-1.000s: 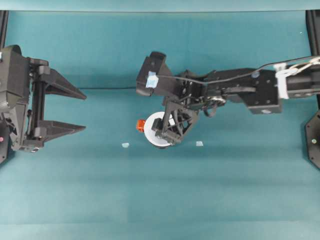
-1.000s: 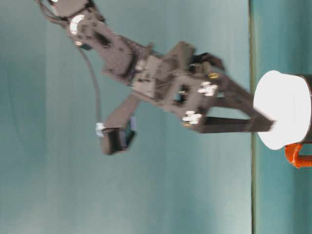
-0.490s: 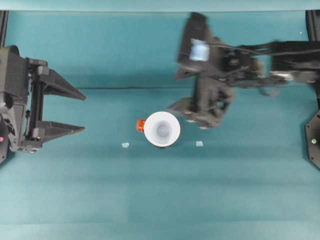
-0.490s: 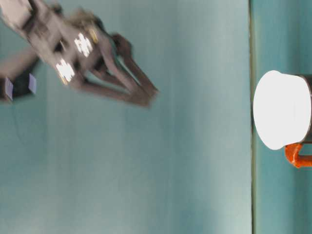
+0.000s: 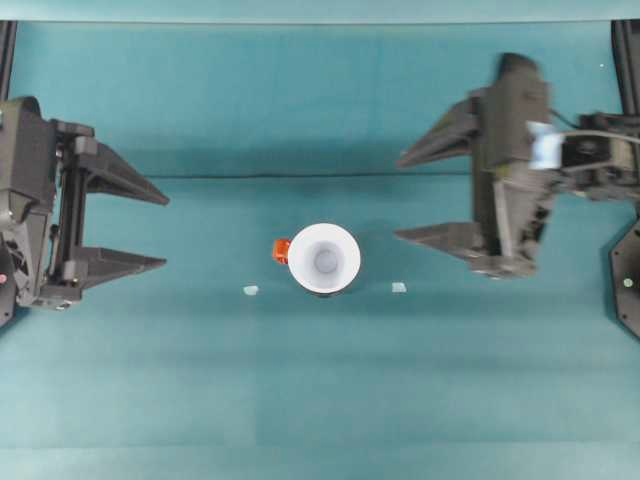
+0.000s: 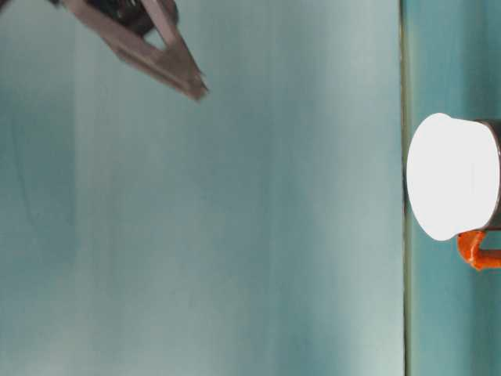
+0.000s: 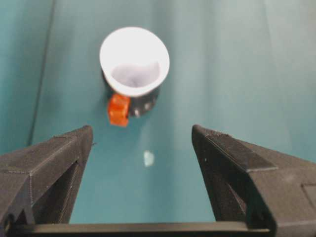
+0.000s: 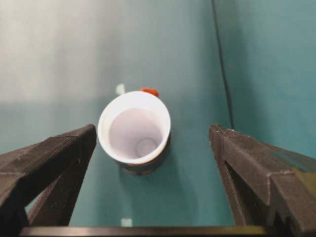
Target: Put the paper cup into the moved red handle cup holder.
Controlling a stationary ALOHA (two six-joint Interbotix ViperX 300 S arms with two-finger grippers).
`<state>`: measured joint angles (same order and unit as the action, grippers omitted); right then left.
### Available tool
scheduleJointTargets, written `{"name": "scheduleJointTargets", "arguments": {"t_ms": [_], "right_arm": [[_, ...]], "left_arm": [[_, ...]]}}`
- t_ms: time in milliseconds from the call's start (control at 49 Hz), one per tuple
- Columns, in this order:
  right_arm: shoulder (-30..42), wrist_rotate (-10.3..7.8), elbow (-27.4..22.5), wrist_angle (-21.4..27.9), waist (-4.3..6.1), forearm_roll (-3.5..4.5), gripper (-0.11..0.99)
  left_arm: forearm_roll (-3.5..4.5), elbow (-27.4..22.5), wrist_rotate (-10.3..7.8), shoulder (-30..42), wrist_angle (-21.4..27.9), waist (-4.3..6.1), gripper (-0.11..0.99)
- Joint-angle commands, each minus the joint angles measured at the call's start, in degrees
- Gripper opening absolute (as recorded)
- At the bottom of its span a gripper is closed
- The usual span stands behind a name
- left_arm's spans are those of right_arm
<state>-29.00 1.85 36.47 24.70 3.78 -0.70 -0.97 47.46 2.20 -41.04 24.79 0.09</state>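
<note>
Now, from the left wrist view, the left gripper (image 7: 140,143) hangs with fingers spread wide and empty, beyond it the paper cup (image 7: 134,61) sits upright inside the red handle cup holder (image 7: 140,102) mid-table, and out of this view the right gripper (image 5: 398,198) is likewise splayed, holding nothing.

Overhead looking down, both wrist views facing paper cup (image 5: 325,259)
</note>
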Motion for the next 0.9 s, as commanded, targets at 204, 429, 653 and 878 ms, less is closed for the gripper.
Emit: {"name": "scheduleJointTargets", "arguments": {"t_ms": [204, 429, 653, 878], "right_arm": [[-6.2, -0.44, 4.2, -2.8, -0.26, -0.18, 0.82], [-8.4, -2.02, 6.1, -5.9, -0.26, -0.18, 0.82], [-8.7, -2.20, 6.7, -6.1, -0.26, -0.26, 0.82], [-8.6, -2.20, 6.8, -5.8, -0.26, -0.18, 0.82]], "left_arm": [[-0.18, -0.6, -0.09, -0.3, 0.1, 0.09, 0.89], [-0.18, -0.6, -0.09, -0.3, 0.1, 0.09, 0.89], [-0.18, -0.6, -0.09, -0.3, 0.1, 0.09, 0.89], [-0.18, -0.6, -0.09, -0.3, 0.0, 0.09, 0.89]]}}
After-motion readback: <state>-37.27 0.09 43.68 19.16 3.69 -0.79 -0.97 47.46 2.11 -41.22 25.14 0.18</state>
